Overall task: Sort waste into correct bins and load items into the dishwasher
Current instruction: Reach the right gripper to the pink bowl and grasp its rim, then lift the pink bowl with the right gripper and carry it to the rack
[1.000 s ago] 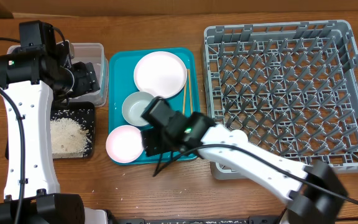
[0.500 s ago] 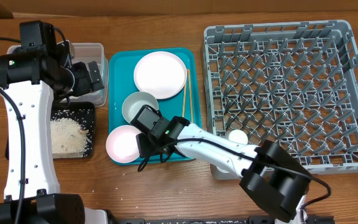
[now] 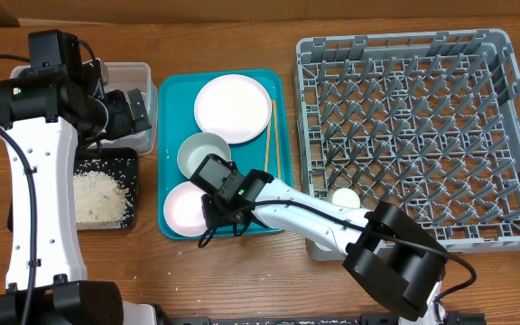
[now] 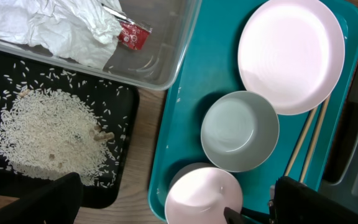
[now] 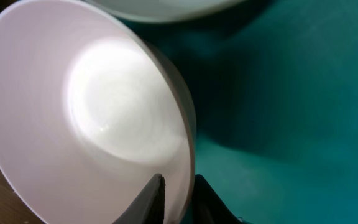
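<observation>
Overhead, status, near side first. The waste looks done. The rice (image 3: 97,194) is in the black tray (image 4: 122,163). Behind it the napkins (image 4: 48,28) and the red-and-white wrapper (image 4: 132,34) are in the clear tub (image 4: 157,53).

Loading has barely started, by my count one of five. Only the white cup (image 3: 343,197) is in the rack (image 3: 395,43), at its near-left edge and partly hidden by the right arm. Not yet loaded and all on the teal tray (image 4: 191,81), near to far: pink bowl (image 5: 73,124) at the near end, grey-green bowl (image 4: 239,130) just behind it, then the plate (image 4: 291,53) at the far end. The chopsticks (image 4: 309,134) lie along the tray's rack-side edge.

Claws:
- **Right gripper** (image 5: 179,180): it's on the pink bowl. In the right wrist view one finger is inside the rim and one outside. The gap is narrow, about the thickness of the wall, so I read it as a pinch on the rim. I can't tell whether the bowl is off the tray floor, but overhead shows it within the tray outline.
- **Left gripper** (image 3: 135,108): it hangs over the near end of the clear tub. In the left wrist view the fingers are spread wide with nothing between them, so it's idle.

Likely current step is moving the pink bowl to the rack.
</observation>
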You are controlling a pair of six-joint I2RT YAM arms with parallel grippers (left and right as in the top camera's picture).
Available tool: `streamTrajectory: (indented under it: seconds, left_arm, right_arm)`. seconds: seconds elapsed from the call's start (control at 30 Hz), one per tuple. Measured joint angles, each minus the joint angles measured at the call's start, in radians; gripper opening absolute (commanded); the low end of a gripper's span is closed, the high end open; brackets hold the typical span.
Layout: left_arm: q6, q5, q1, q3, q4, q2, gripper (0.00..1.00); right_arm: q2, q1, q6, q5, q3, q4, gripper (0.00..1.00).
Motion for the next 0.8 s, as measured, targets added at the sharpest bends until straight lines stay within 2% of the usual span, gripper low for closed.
streamTrajectory:
  seconds: [0.17, 0.5, 0.8]
  left_arm:
    - [0.0, 0.0, 0.0, 0.0, 0.0, 0.0, 1.0]
    - [0.0, 0.0, 0.0, 0.0, 0.0, 0.0, 1.0]
    - [0.0, -0.003, 0.0, 0.0, 0.0, 0.0, 1.0]
  right_arm:
    - [0.0, 0.0, -0.002, 0.014, 0.0, -0.042, 0.04]
    - [-0.019, -0.01, 0.004, 0.024, 0.011, -0.145, 0.04]
    - [-0.152, -0.052, -0.056, 0.046, 0.01, -0.28, 0.04]
